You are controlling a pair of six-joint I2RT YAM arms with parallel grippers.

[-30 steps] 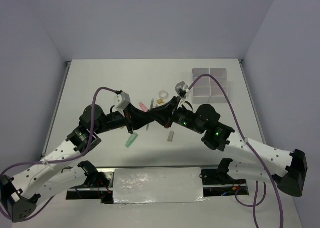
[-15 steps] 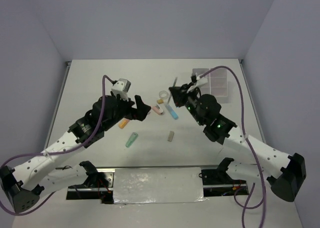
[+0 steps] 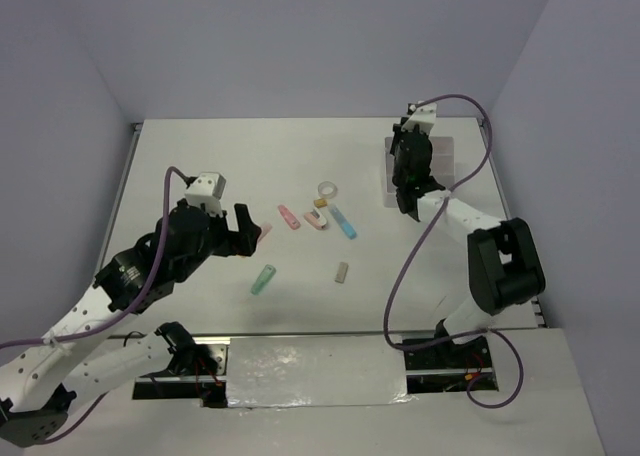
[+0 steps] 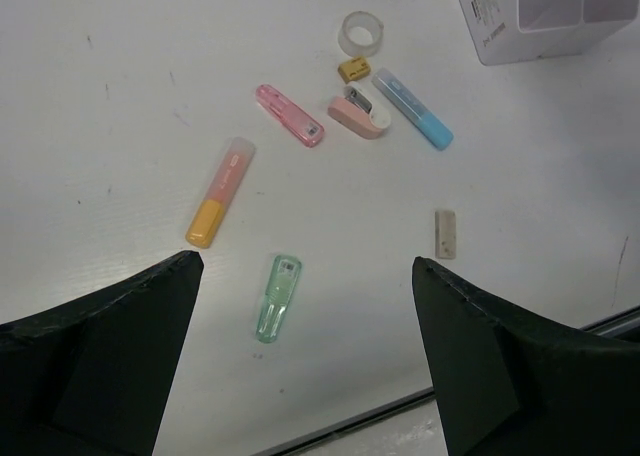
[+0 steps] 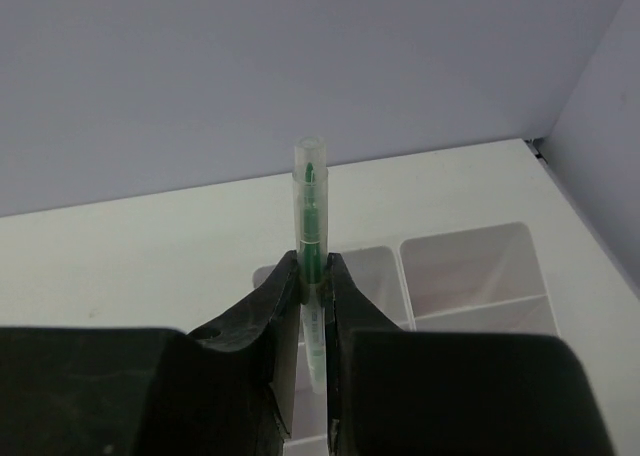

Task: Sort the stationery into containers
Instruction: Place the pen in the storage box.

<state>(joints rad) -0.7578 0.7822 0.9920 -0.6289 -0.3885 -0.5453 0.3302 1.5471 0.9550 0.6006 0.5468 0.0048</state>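
Observation:
My right gripper [image 5: 313, 268] is shut on a thin teal pen [image 5: 310, 191] with a clear barrel, held upright above the translucent white container [image 5: 470, 261]. From above, that gripper [image 3: 407, 162] hangs over the container [image 3: 443, 158] at the back right. My left gripper [image 4: 307, 266] is open with nothing in it, hovering over a green stick [image 4: 277, 296]. It sits left of centre [image 3: 243, 232] in the top view. On the table lie an orange stick [image 4: 220, 193], a pink stick [image 4: 290, 115], a blue stick [image 4: 412, 108], a tape ring [image 4: 362, 33] and a tan block [image 4: 445, 233].
A pink and white dispenser [image 4: 360, 116] and a small yellow block [image 4: 353, 69] lie among the sticks. The container's near corner [image 4: 500, 36] shows at the upper right of the left wrist view. Walls enclose the table on three sides.
The grippers were together at the table's centre with the pen between them. The left one opened and drew back to the left. The right arm carried the pen out over the container.

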